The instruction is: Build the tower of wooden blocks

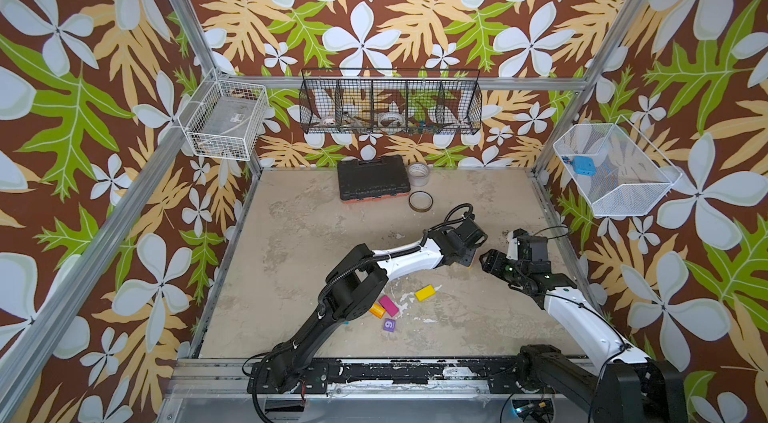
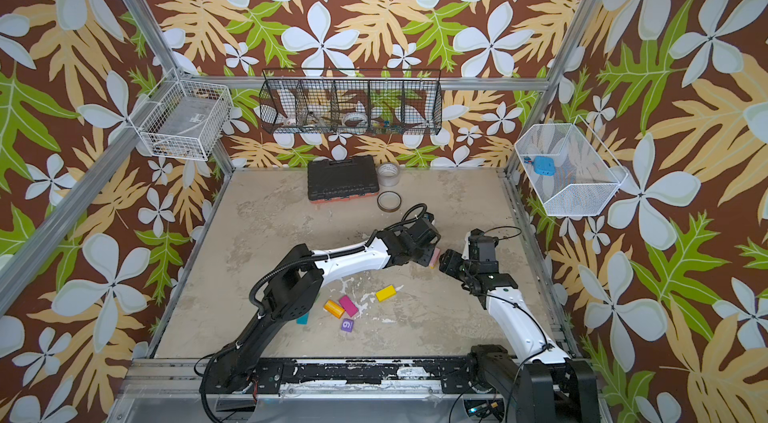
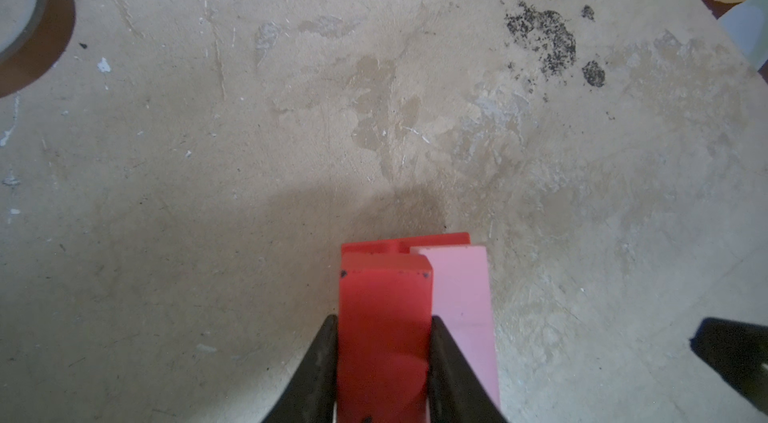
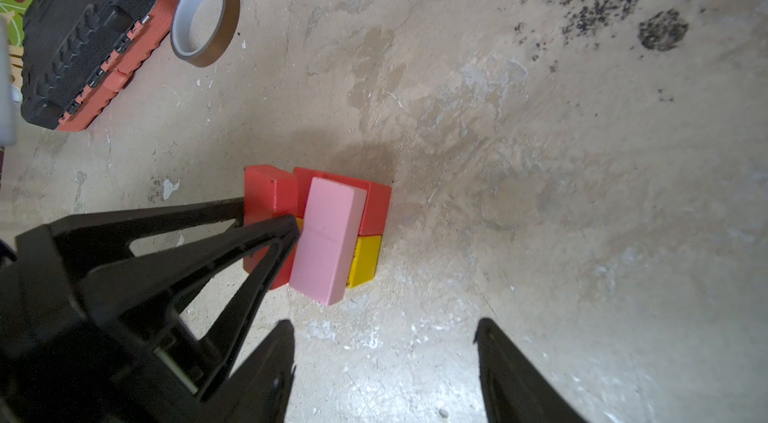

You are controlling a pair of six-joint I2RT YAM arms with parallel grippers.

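On a scuffed beige table (image 1: pixel 291 234), the half-built tower (image 4: pixel 332 234) stands right of centre, left gripper (image 3: pixel 383 321) pinching its red block (image 3: pixel 384 292), right gripper (image 4: pixel 384 323) spread empty beside it, several loose blocks (image 1: pixel 389 304) apparently awaiting stacking.

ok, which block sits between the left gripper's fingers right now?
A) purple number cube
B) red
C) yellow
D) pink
B: in the left wrist view the left gripper has one finger against each side of the red block, while the pink block lies right beside it, outside the grip.
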